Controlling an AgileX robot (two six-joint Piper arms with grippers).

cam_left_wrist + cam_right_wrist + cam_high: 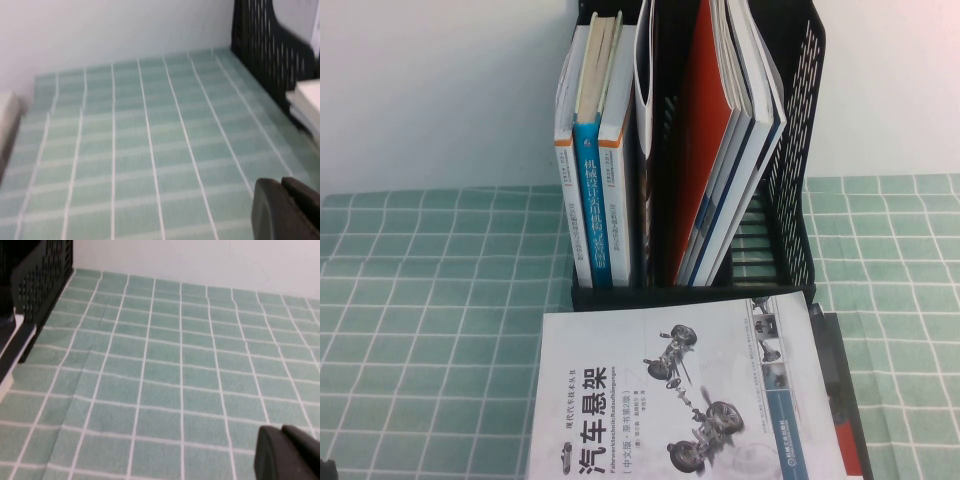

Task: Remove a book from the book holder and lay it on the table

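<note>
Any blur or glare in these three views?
High view: even light, wall washed out, white book pale but titles legible. Left wrist view: soft; left gripper a dark blur at the corner, holder smeared. Right wrist view: cloth grid sharper; right gripper blurred, shut.

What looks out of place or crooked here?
In the black book holder, the red magazine and its neighbours lean sideways while the left books stand upright. A white car book already lies in front. Left gripper and right gripper hover over bare cloth.

Perhaps a lab desk: book holder (790,200) on checked table (430,300).
</note>
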